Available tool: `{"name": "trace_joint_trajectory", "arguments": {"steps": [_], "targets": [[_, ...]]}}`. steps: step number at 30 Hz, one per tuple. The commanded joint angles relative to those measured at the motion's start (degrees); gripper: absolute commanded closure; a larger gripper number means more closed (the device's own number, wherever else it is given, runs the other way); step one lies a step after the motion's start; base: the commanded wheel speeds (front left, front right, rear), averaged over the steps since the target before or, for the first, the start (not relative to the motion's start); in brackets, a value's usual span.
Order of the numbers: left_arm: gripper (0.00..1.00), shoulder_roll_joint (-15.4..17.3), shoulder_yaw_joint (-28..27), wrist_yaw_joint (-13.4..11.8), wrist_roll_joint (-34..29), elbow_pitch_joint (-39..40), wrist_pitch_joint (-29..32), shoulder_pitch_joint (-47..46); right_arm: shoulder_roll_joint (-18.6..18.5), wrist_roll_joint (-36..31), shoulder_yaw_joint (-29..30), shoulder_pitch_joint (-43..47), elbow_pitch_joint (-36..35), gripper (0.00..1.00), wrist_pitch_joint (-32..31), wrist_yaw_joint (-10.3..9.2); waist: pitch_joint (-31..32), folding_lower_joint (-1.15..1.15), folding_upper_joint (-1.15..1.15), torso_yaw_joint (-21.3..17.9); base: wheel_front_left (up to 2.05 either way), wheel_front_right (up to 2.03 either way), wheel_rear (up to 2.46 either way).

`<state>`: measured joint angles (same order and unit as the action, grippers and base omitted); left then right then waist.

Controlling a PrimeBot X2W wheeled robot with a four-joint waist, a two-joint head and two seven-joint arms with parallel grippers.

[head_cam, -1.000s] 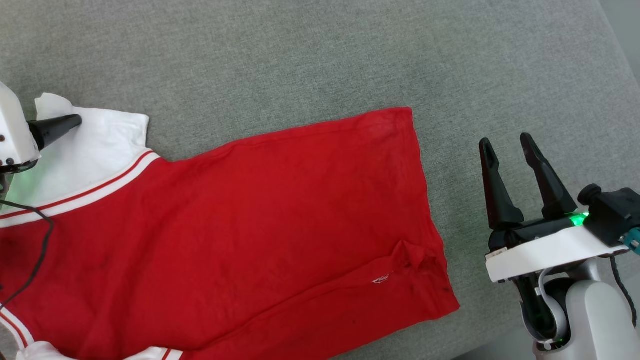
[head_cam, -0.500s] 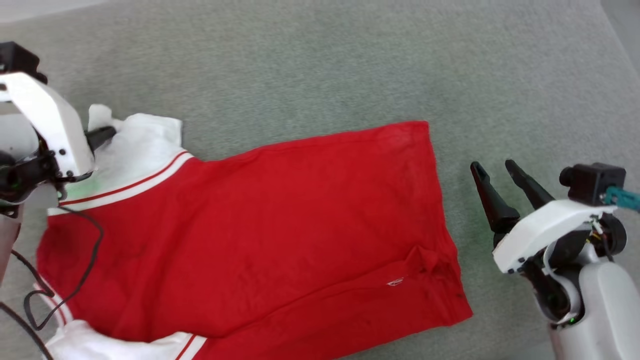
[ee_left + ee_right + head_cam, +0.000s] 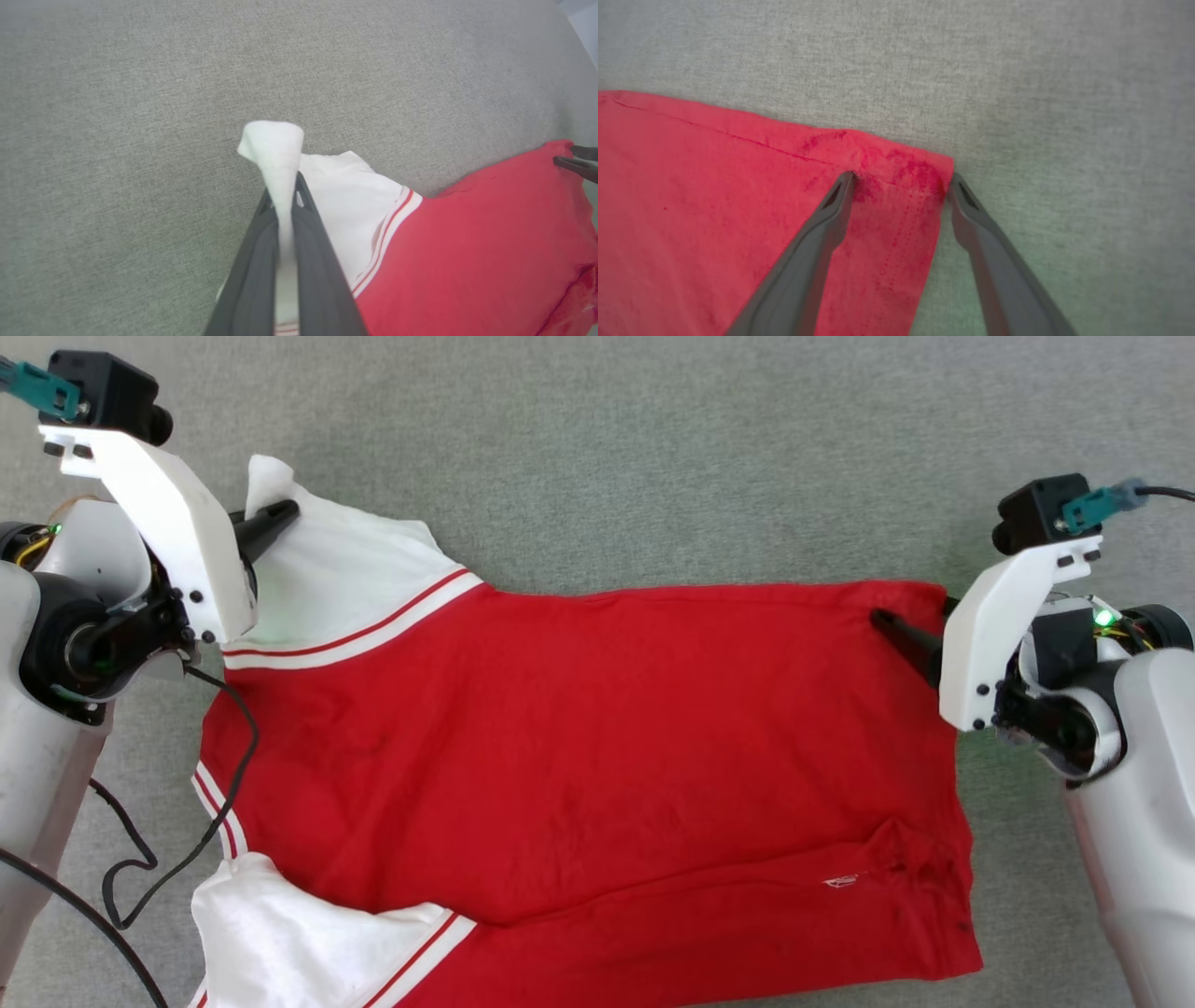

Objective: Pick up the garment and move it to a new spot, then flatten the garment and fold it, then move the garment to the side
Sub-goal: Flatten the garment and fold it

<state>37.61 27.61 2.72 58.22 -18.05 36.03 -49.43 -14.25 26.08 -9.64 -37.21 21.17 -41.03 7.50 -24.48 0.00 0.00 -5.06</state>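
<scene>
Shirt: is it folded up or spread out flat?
Spread out, with a few wrinkles. The shirt lies open on the grey surface, and both white sleeves show. The left gripper pinches one sleeve tip.

- Left gripper (image 3: 280, 513) at ten o'clock, fingers pinched together on the garment (image 3: 579, 728), pointing toward two o'clock.
- Right gripper (image 3: 913, 614) at three o'clock, jaws wide apart, pointing toward ten o'clock.
</scene>
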Motion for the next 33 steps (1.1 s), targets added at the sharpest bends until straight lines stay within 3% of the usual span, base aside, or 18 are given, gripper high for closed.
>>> {"name": "trace_joint_trajectory", "arguments": {"steps": [1, 6, 7, 8, 19, 33], "targets": [[1.0, -0.18, 0.04, 0.17, -0.16, 0.27, -0.45, -0.6, 0.21, -0.41, -0.11, -0.76, 1.35, 0.0, -1.68, -0.02, -1.1, 0.0, 0.0, 0.88, 0.0, 0.0, 0.0], [1.0, -0.12, -0.12, 0.53, 0.04, 0.38, -0.96, -0.5, 2.75, -0.41, -1.0, -0.99, 6.25, 0.0, -9.37, -0.02, -2.04, 0.0, 0.0, 1.47, 0.0, 0.0, 0.0], [1.0, -0.06, -0.16, 0.62, 0.09, 0.31, -1.14, -0.4, 3.07, -0.54, -1.12, -1.11, 6.43, 0.58, -9.94, -0.01, -2.06, 0.0, 0.0, 1.51, 0.0, 0.0, 0.0], [1.0, -0.01, -0.17, 0.73, 0.1, 0.27, -1.26, -0.26, 3.09, -0.81, -1.27, -1.38, 6.25, 1.0, -10.0, -0.01, -2.01, 0.0, 0.0, 1.55, 0.0, 0.0, 0.0], [1.0, 0.97, -2.86, 0.6, 1.06, 0.86, -7.33, 4.56, 0.57, -3.21, 2.19, -2.64, -1.01, 1.0, -2.88, -0.03, 2.51, 0.0, 0.0, 2.21, 0.0, 0.0, 0.0], [1.0, -0.67, -5.68, -1.78, 5.57, 5.32, -19.29, 29.91, 1.53, -4.24, 7.42, 17.12, -7.89, 1.0, 4.06, -0.03, 14.4, 0.0, 0.0, 5.27, 0.0, 0.0, 0.0]]}}
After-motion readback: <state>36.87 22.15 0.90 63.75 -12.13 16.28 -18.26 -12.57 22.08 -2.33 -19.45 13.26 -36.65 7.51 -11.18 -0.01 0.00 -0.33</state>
